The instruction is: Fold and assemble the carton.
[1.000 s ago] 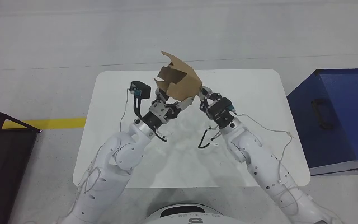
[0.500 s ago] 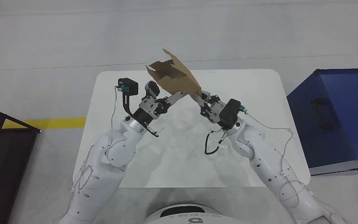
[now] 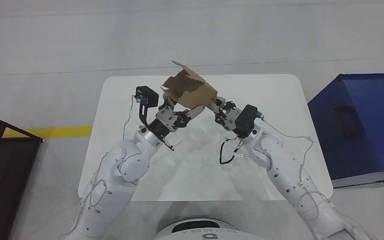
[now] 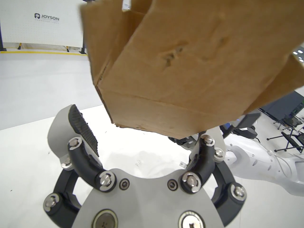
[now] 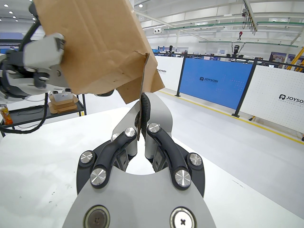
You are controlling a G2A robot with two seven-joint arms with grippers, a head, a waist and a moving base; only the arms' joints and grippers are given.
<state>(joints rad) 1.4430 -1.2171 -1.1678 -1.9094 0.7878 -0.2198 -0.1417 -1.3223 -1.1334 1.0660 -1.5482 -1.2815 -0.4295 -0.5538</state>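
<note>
The fingers (image 5: 146,104) of the right gripper (image 5: 142,106) are pressing together on the thin edge of one flap of the carton (image 5: 95,43), and the cardboard is sitting between the two ribbed pads. The fingers (image 4: 82,129) of the left gripper (image 4: 137,125) are standing wide apart and are clamping nothing. The lower folded edge of the carton (image 4: 190,60) is hanging between them, close to the finger on the side of the other arm. In the right wrist view, one finger of the left gripper (image 5: 47,50) is lying flat against the broad side panel of the carton. The carton (image 3: 191,90) is a brown cardboard one, partly opened into a box shape. It is hanging tilted in the air above the far middle part of the white table (image 3: 276,96), not touching the surface, with its loose flaps pointing away from the robot. In the top view the left gripper (image 3: 180,113) and the right gripper (image 3: 216,108) are meeting under the carton from both sides. A dark blue case (image 3: 354,126) is standing on the floor beside the table, on the robot's right side, well apart from the carton.
</note>
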